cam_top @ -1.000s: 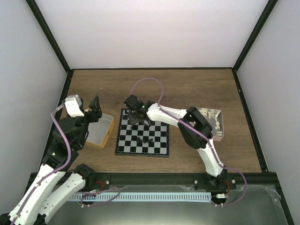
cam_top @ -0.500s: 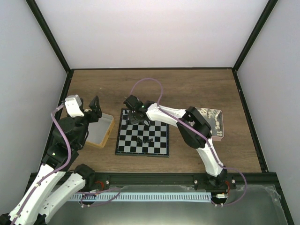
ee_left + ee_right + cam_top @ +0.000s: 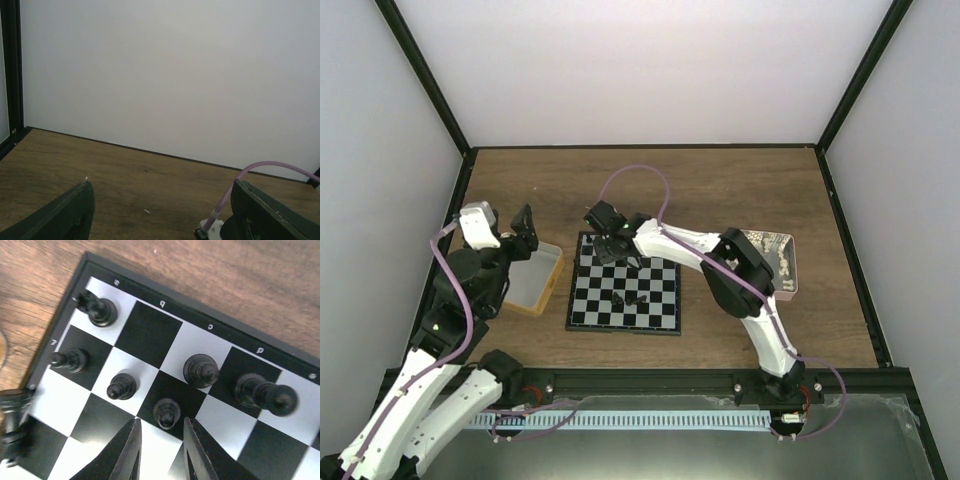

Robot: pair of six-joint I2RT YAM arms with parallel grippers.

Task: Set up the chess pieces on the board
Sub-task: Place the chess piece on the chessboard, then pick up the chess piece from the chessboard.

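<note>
The board (image 3: 620,329) lies mid-table. Two black chess pieces (image 3: 626,298) lie near its middle, and more sit along its far edge under my right gripper (image 3: 610,250). In the right wrist view that gripper (image 3: 161,427) is open. A small pawn (image 3: 166,413) stands upright on a black square of the board (image 3: 145,332), just beyond the fingertips and free of both. Other pieces stand around it: two pawns (image 3: 121,386), a larger piece (image 3: 201,371) and a tall one (image 3: 265,394). My left gripper (image 3: 162,210) is open and empty, raised over bare wood.
A yellow-rimmed tray (image 3: 532,280) sits left of the board, under my left gripper (image 3: 523,225). A pinkish tray (image 3: 782,262) lies at the right. One piece (image 3: 12,425) lies at the board's left border. A purple cable (image 3: 250,172) arcs over the far table.
The right gripper's jaws have spread apart, leaving the pawn standing on its square. The left arm has not moved.
</note>
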